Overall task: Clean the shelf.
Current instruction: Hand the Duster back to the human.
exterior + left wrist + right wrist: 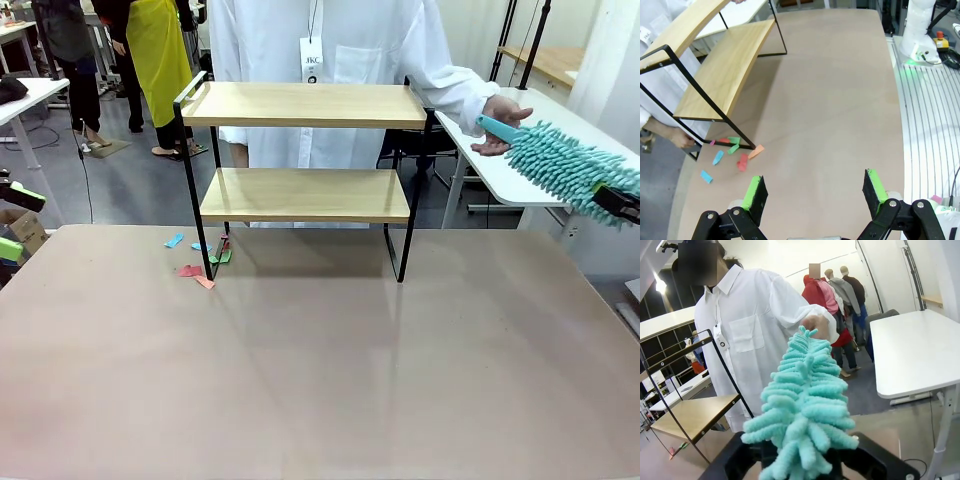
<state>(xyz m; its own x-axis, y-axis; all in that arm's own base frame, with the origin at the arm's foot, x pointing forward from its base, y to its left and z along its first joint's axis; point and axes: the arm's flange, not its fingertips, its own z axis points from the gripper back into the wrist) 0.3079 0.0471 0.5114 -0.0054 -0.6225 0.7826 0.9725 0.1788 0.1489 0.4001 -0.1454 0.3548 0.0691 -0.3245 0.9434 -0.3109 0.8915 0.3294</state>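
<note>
Front view: the shelf (305, 150) stands at the table's far edge in front of the person, both boards bare, with coloured paper scraps (197, 262) lying by its left foot. The right gripper (622, 203) is clamped on the duster (560, 165), held off to the right of the shelf; the person's hand (497, 122) lies open under its far tip, probably about to take it. The left gripper (814, 192) hovers above the table near the scraps, jaws wide and empty, apparently kept clear for the dusting.

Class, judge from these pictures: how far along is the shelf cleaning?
Done: both shelf boards look bare. In hand: the right gripper is shut on the teal duster, whose far end the person's hand touches. Left: coloured scraps lie on the table.
</note>
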